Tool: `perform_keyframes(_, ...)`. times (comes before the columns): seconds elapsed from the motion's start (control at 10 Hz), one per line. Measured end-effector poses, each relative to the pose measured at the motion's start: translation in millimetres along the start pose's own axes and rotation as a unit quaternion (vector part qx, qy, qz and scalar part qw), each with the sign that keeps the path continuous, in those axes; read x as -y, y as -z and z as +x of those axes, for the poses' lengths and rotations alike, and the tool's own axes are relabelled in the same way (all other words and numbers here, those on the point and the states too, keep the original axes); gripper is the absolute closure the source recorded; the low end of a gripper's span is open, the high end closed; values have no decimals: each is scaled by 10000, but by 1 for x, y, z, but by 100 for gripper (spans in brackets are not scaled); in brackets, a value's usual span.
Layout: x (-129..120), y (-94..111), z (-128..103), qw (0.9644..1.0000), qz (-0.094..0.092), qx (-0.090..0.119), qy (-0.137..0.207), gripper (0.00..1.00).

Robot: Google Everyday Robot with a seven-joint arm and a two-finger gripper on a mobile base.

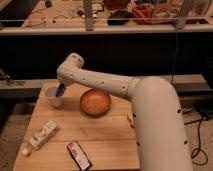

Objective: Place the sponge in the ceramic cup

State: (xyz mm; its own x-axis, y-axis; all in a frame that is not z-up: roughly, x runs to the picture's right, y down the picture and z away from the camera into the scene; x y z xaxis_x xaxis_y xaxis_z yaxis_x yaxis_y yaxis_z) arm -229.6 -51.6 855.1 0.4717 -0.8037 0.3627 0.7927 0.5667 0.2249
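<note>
Reaching arm (102, 86): white, stretched over the table's (107, 137) back left part.
Claw (61, 87): at the arm's tip, just above the cup's mouth; spread or pressed together, I cannot tell.
Sponge (60, 92): blue, tilted, under the claw at the cup's rim.
Cup (52, 98): white, upright, near the back left corner.
Bowl (95, 102): orange, just right of the cup, apart from it.
Packets: white one (44, 134) front left, dark one (79, 154) at the front edge.

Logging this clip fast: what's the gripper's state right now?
Gripper: above the ceramic cup, with the sponge at the cup's rim; open or closed cannot be told.
</note>
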Motion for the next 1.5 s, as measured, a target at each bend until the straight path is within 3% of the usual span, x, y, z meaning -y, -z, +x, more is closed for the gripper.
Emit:
perform_keyframes(0.2, 2, 0, 0, 10000, 77, -23, 7, 90)
perform_keyframes(0.5, 6, 0, 1, 9998, 169, -58, 14, 76)
perform_keyframes(0.8, 8, 0, 1, 9996, 260, -89, 16, 73)
perform_keyframes(1.0, 10, 0, 1, 9995, 303, -114, 19, 59)
perform_keyframes(1.3, 13, 0, 1, 9992, 374, -145, 24, 47)
perform_keyframes(1.5, 15, -1, 1, 9989, 428, -170, 25, 48)
